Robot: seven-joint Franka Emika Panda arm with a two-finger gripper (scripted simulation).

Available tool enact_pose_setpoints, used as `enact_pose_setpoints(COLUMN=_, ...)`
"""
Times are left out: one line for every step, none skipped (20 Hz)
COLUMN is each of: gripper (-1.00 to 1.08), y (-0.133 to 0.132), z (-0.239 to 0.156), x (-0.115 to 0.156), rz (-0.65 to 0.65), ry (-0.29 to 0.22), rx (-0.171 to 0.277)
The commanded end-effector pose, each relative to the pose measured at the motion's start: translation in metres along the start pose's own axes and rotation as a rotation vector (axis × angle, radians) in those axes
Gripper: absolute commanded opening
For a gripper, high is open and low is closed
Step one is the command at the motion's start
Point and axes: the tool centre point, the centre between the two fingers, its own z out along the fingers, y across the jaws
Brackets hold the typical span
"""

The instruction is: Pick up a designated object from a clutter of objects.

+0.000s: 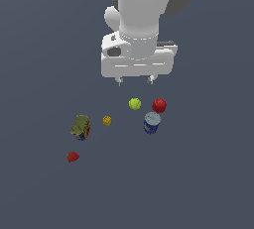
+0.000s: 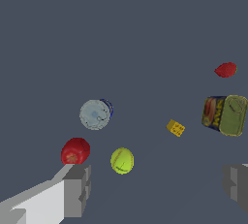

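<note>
The olive-gold tin [image 1: 81,127] with a blue, red and white label stands at the exterior view's left; it also shows in the wrist view [image 2: 225,115]. My gripper [image 1: 135,80] hangs open and empty high above the clutter, behind the yellow-green ball [image 1: 134,104]. In the wrist view my gripper [image 2: 157,186] shows two grey fingers [image 2: 77,189] spread wide apart, with nothing between them. The tin is well off to the exterior view's left of the gripper.
A red apple [image 1: 159,105] and a blue white-topped can [image 1: 152,123] sit at the exterior view's right. A tiny yellow cube [image 1: 107,120] lies between ball and tin. A small red strawberry [image 1: 73,157] lies nearest, at the left.
</note>
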Motion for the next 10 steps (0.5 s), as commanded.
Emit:
enact_pose_setpoints(gripper=1.00, y=0.000, z=0.000, x=0.000, rz=0.000, ry=0.000, rx=0.000)
enact_pose_setpoints(gripper=1.00, y=0.000, z=0.000, x=0.000, rz=0.000, ry=0.000, rx=-0.001)
enact_pose_setpoints(gripper=1.00, y=0.001, z=0.000, x=0.001, rz=-0.001, ry=0.001, rx=-0.002)
enact_pose_setpoints(gripper=1.00, y=0.003, z=-0.001, x=0.002, rz=-0.002, ry=0.002, rx=-0.005)
enact_pose_setpoints(gripper=1.00, y=0.006, z=-0.001, x=0.003, rz=-0.004, ry=0.003, rx=-0.009)
enact_pose_setpoints(gripper=1.00, y=0.009, z=-0.001, x=0.004, rz=-0.006, ry=0.005, rx=-0.013)
enact_pose_setpoints(gripper=1.00, y=0.012, z=-0.002, x=0.006, rz=-0.008, ry=0.007, rx=-0.018)
enact_pose_setpoints(gripper=1.00, y=0.014, z=-0.002, x=0.007, rz=-0.009, ry=0.008, rx=-0.022)
enact_pose_setpoints(gripper=1.00, y=0.016, z=-0.002, x=0.008, rz=-0.011, ry=0.009, rx=-0.024)
enact_pose_setpoints(gripper=1.00, y=0.017, z=-0.002, x=0.008, rz=-0.011, ry=0.010, rx=-0.026)
